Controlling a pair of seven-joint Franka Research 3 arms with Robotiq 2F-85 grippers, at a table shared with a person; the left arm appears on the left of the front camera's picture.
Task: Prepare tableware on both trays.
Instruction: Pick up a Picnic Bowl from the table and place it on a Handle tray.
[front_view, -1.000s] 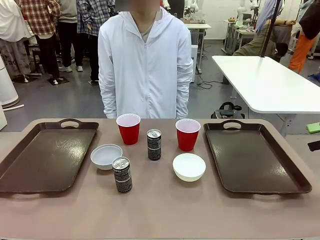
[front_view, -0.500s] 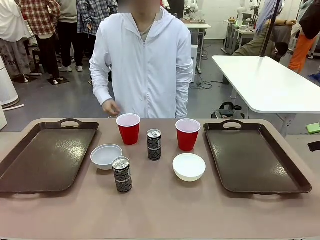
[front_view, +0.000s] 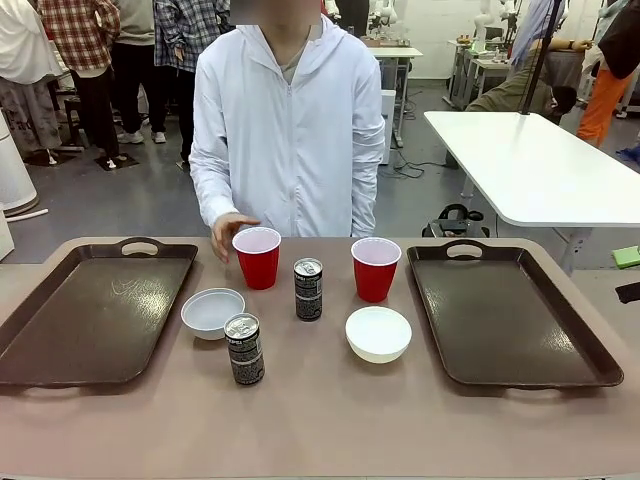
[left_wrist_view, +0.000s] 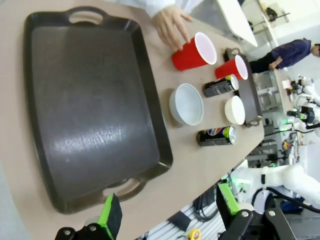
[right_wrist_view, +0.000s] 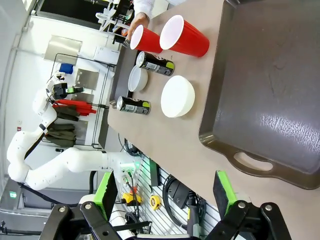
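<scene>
Brown plastic sits at the far left of the front view: the left tray (front_view: 95, 315), its outer corner cut off by the frame edge, with a pale scuff on its floor that spells nothing. Right of it, on the tan table (front_view: 320, 420), stand the left bowl (front_view: 212, 312) and the near can (front_view: 244, 350). The can's dark label carries small pale print, yellowish in my left wrist view, too fine to read. Behind them is the left cup (front_view: 258, 258), with a person's hand (front_view: 228, 230) at its rim; I cannot tell whether it touches. At centre is the far can (front_view: 308, 290), its lettering equally illegible, then the right cup (front_view: 376, 268), the right bowl (front_view: 378, 333) and the right tray (front_view: 510, 320). All the tableware stands between the trays. My left gripper (left_wrist_view: 168, 210) hangs spread wide and grasps nothing, above the left tray's near handle. My right gripper (right_wrist_view: 165, 192) is likewise released, over the right tray's near handle.
</scene>
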